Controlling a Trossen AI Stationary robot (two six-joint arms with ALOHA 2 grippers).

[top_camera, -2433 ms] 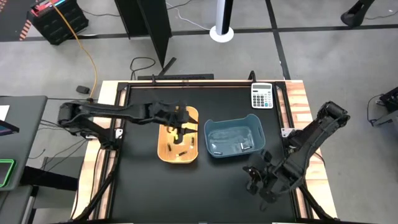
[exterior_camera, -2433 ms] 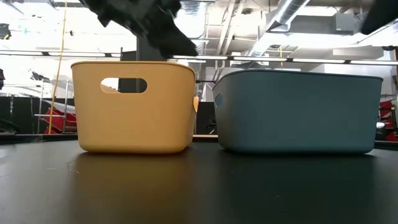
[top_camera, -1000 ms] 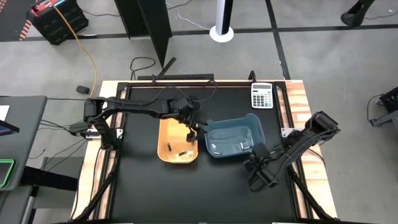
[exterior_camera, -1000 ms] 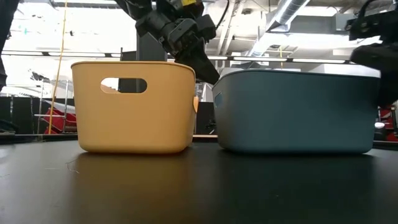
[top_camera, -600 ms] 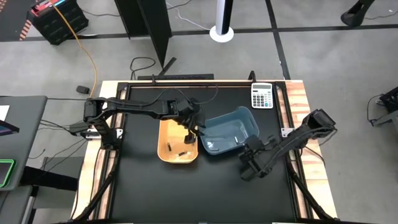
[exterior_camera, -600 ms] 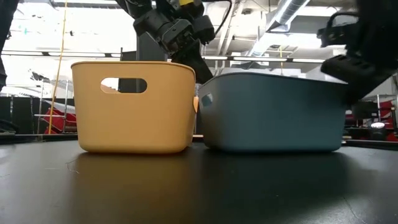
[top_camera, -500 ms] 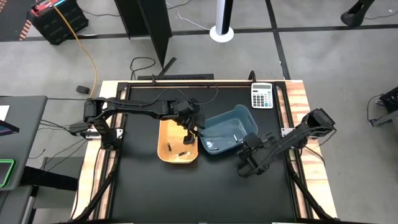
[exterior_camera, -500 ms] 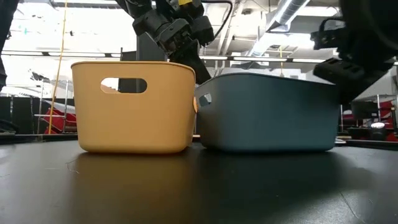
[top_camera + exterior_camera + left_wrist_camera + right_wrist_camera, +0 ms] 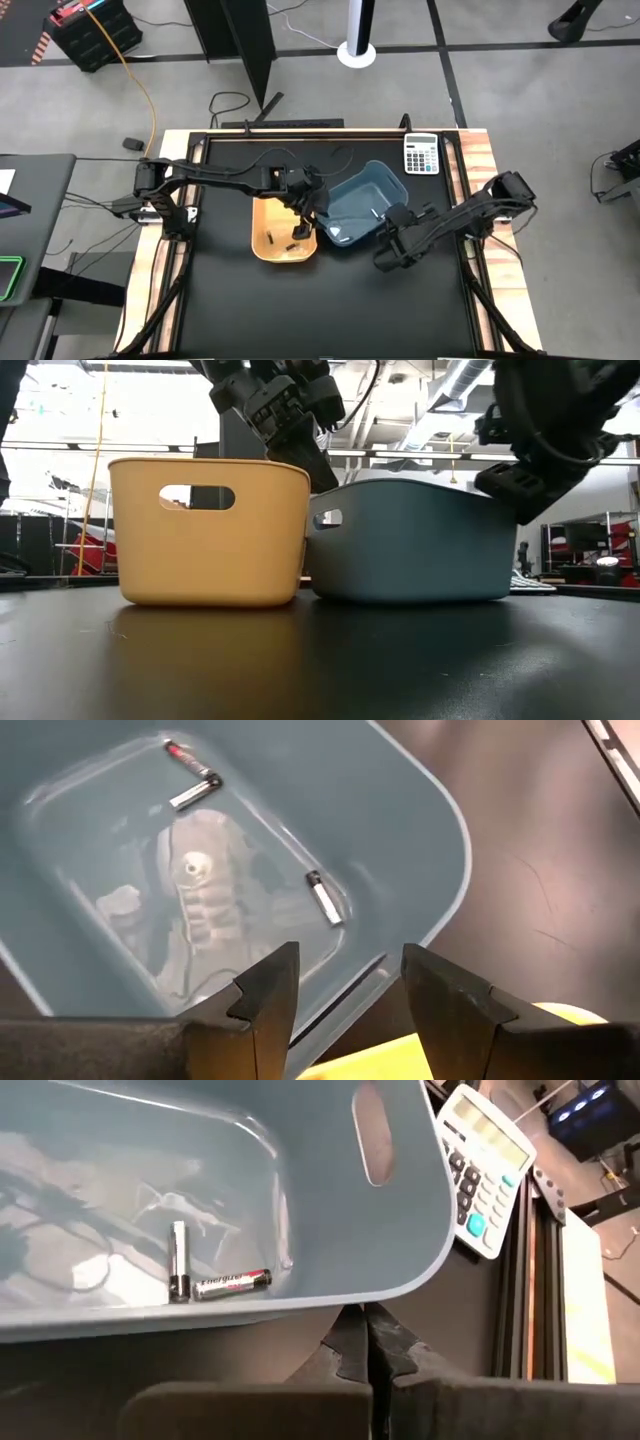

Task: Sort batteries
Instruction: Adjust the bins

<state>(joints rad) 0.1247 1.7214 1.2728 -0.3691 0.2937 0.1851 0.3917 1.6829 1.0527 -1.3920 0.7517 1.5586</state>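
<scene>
Blue plastic bin point(image 9: 300, 1200) held batteries point(image 9: 178, 1260), one point(image 9: 232, 1283) labelled "Energizer". Left gripper point(image 9: 345, 1005) hung spread over its rim. Right gripper point(image 9: 367, 1342), pressed shut, sat against its outer wall near the calculator point(image 9: 490, 1165).

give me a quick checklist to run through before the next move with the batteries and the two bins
1. Left gripper open and empty over the blue bin: ok.
2. Right gripper shut, at the blue bin's outer wall: ok; whether it touches: cannot tell.
3. Blue bin square to the table: not ok, skewed against the yellow bin.
4. Batteries in the blue bin lying loose and reachable: ok.
5. Batteries in the yellow bin in sight: ok; types: cannot tell.
6. Calculator clear of both arms: ok.
</scene>
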